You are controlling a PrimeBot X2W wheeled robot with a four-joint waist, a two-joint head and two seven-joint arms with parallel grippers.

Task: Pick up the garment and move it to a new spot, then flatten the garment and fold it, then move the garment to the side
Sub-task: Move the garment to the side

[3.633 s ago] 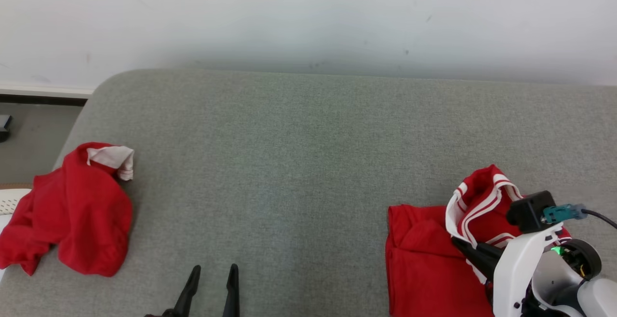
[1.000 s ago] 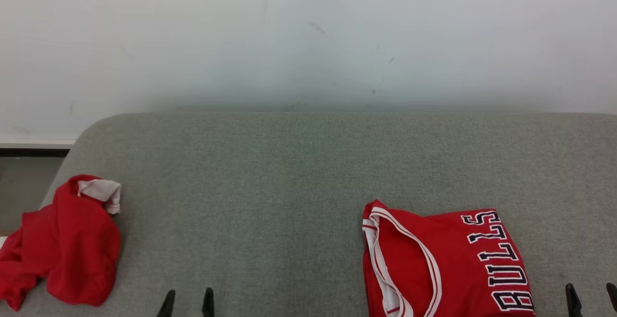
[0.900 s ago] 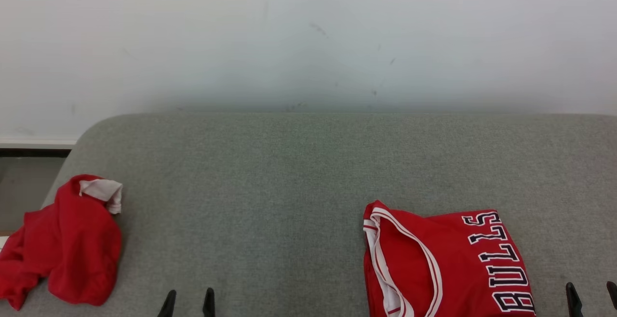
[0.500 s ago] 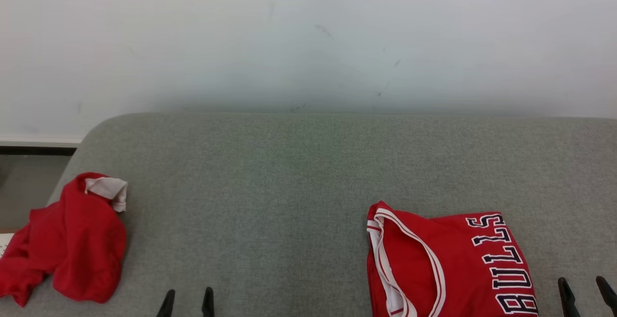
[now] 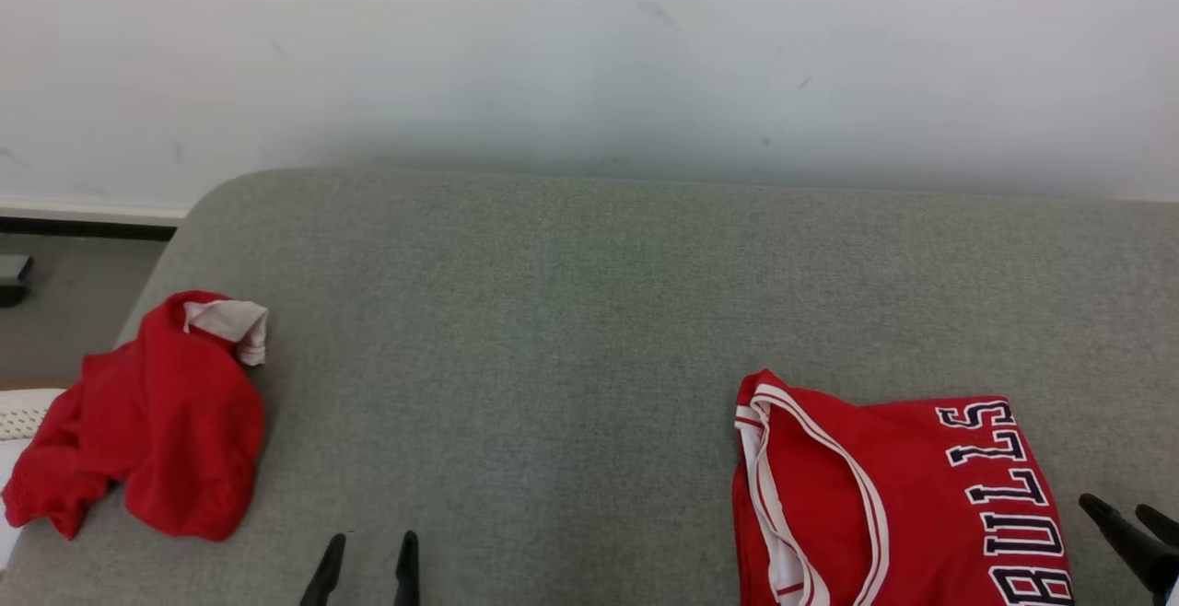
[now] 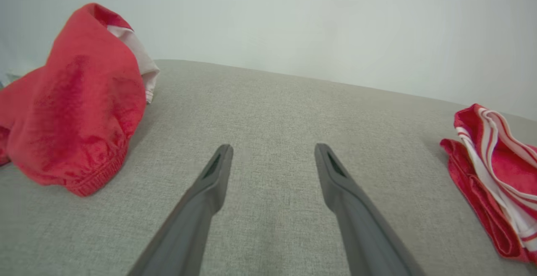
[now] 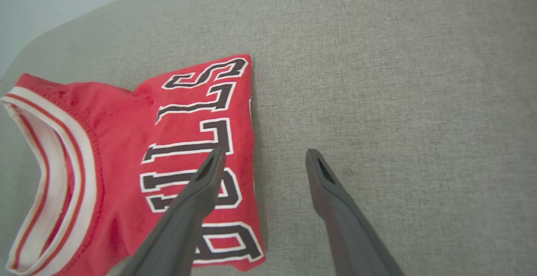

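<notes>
From the head view, we see the folded jersey (image 5: 884, 495) lying flat at the right of the grey desk (image 5: 571, 311). A crumpled red garment (image 5: 157, 422) sits at the far left, its lower part draped past the rounded left edge. That is where we expect trouble: a careless tug leftward or toward us could slide it off the desk. Between the two lies wide bare fabric, good room for spreading, while the wall (image 5: 589, 53) closes off the back edge. The left gripper (image 5: 367, 569) and right gripper (image 5: 1119, 509) sit low at the near edge.

Along the left wrist view, the left gripper (image 6: 273, 148) has its fingers wide and empty over bare desk. The crumpled red garment (image 6: 75, 100) is near on one side and the folded jersey (image 6: 499, 162) well apart on the other.

Over the right wrist view, the right gripper (image 7: 265, 152) is also spread wide, holding nothing. One finger crosses the lettering of the folded jersey (image 7: 126, 150), the other bare desk. We cannot quite tell whether it touches the cloth; a low sweep there could catch the edge and undo the fold.
</notes>
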